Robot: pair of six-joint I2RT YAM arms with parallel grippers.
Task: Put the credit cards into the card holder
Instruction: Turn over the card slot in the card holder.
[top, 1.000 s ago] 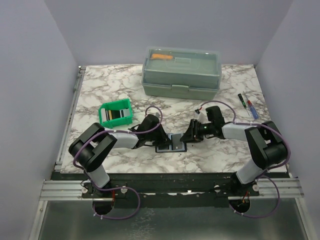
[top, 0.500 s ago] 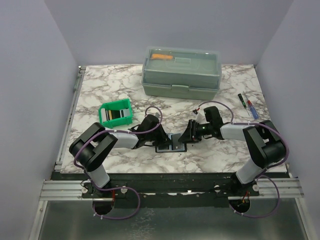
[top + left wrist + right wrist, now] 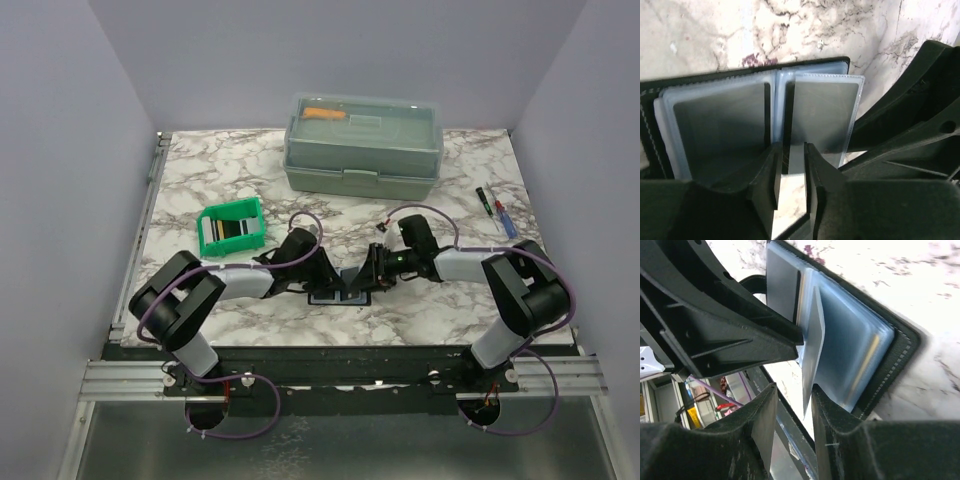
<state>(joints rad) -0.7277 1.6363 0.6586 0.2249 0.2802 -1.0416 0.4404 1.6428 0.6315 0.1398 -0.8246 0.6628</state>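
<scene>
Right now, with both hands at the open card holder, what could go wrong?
1. The left hand and the right hand crowd the card holder from opposite sides, nearly touching; either move may make them collide.
2. A thin see-through pocket leaf stands on edge between the right hand's fingers; it may bend or slip out, so the pocket could fall shut.

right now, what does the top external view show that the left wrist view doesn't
Only the top external view: the small green plastic bin with credit cards standing in it, the big grey-green lidded toolbox, the pens near the right edge, and both whole arms. Only the left wrist view: the greyish see-through pockets up close, with one leaf face-on beyond the left gripper fingertips. Both: the open black folding card holder on the marble table.
</scene>
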